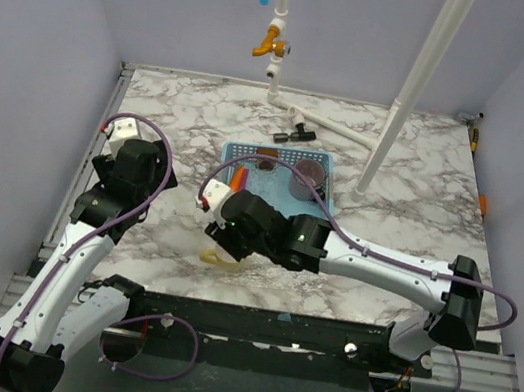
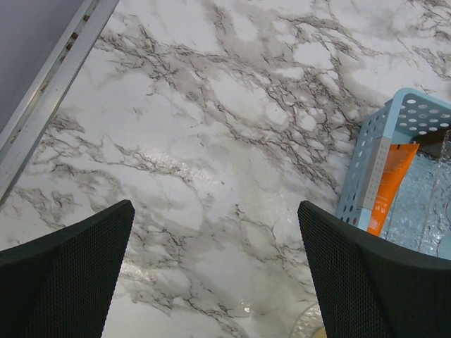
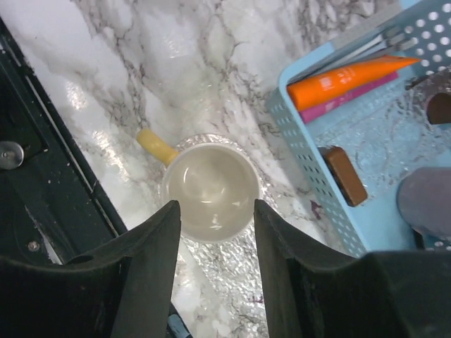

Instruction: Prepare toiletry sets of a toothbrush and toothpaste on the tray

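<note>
Fingers (image 3: 151, 267) of the right pincer (image 3: 216, 208) parted over a cup (image 3: 211, 184), toothpaste (image 3: 345, 76) in the tray (image 3: 303, 151)

Right wrist view: the black fingers stand partly apart above a pale cup with a yellow handle, gripping nothing that shows. This cup stands on the marble surface (image 3: 141, 63), just beside the blue perforated tray. Inside the tray the orange toothpaste lies along one wall. A pink item (image 3: 352, 100) touches one side of it and the slim pale toothbrush (image 3: 377, 41) lies on the other. A brown block (image 3: 343, 174) lies apart from them.

Left wrist view: the left pincer (image 2: 215, 211) gapes fully wide over the marble, holding nothing. The tray corner with the toothpaste shows at right.

Top view: the right arm (image 1: 382, 263) bends across to the cup at the tray's near left corner. The left pincer sits well apart, further left
</note>
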Robot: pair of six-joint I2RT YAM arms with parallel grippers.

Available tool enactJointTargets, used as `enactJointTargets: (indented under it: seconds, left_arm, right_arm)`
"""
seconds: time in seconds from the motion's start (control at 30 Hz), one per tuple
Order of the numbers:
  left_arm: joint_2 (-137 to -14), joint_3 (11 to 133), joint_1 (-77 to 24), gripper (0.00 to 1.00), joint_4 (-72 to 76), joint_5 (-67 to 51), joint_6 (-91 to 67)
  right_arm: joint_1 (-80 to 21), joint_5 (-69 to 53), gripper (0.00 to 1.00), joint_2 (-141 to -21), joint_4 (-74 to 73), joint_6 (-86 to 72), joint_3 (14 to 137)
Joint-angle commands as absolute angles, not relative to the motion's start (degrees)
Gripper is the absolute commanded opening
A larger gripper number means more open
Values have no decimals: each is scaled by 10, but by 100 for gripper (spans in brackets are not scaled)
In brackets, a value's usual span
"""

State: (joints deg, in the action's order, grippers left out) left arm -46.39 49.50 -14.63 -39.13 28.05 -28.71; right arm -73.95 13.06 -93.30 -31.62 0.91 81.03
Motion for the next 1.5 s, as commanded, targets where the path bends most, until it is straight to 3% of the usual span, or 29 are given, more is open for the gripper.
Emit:
enactJointTargets:
  seconds: [0.0, 0.27, 0.63, 1.47]
  left_arm:
    - [-463, 507, -143, 99, -389, 271, -287]
    - [-464, 506, -143, 99, -388, 263, -286]
    - [-463, 504, -143, 99, -382, 252, -281]
    - [-468, 505, -142, 99, -378, 242, -275]
  right_arm:
    - [-718, 194, 50, -911, -359, 2, 828]
    - [-630, 209, 51, -912, -388, -19, 859]
    - [-487, 181, 50, -1008, -407, -91, 943]
    - [-397, 181, 47, -1176, -386, -168, 1006]
